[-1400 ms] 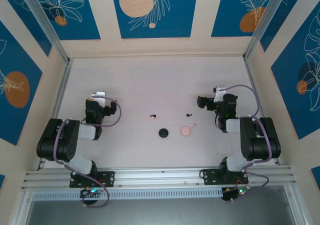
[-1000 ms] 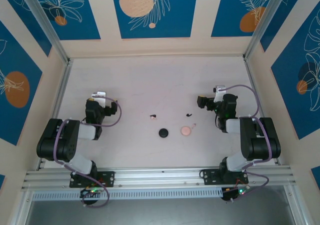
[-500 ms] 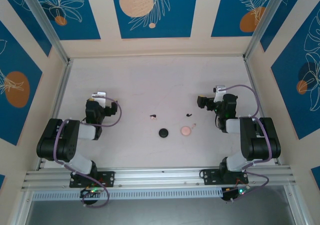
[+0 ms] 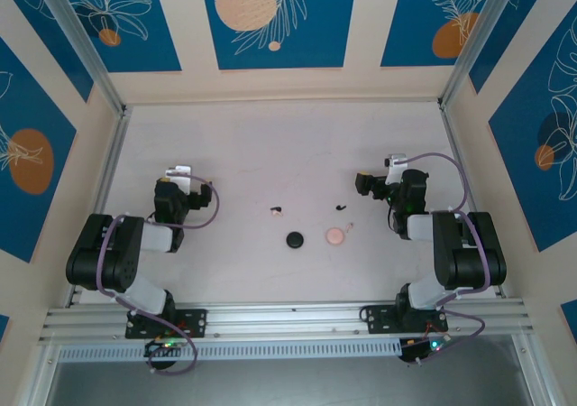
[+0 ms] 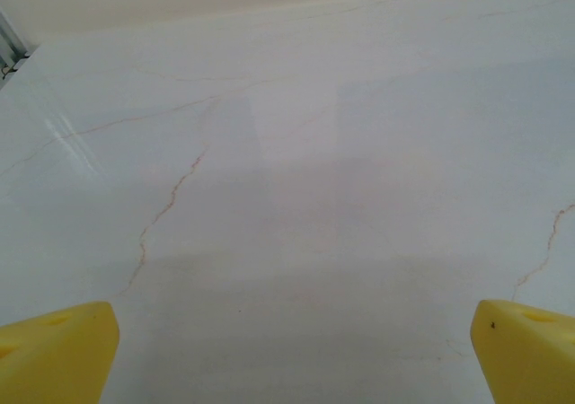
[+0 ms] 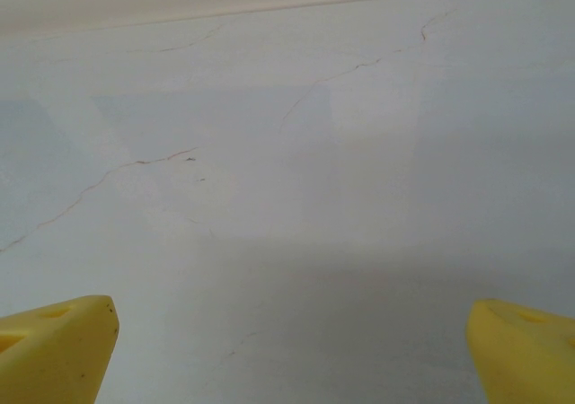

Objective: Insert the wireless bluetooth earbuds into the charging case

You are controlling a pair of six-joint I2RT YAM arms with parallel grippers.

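Two tiny dark earbuds lie on the pale table in the top view, one (image 4: 276,211) left of centre and one (image 4: 341,208) to its right. Just nearer lie a black round disc (image 4: 294,239) and a pale pinkish round disc (image 4: 335,235); I cannot tell which of them is the charging case. My left gripper (image 4: 180,175) rests far left of them, my right gripper (image 4: 386,177) to their right. In both wrist views the yellow fingertips (image 5: 56,352) (image 6: 54,346) stand wide apart over bare table, so the left gripper (image 5: 292,359) and the right gripper (image 6: 292,355) are open and hold nothing.
Cream walls with blue panels (image 4: 270,18) close in the table at the back and both sides. An aluminium rail (image 4: 288,320) runs along the near edge by the arm bases. A tiny pinkish bit (image 4: 350,225) lies beside the pinkish disc.
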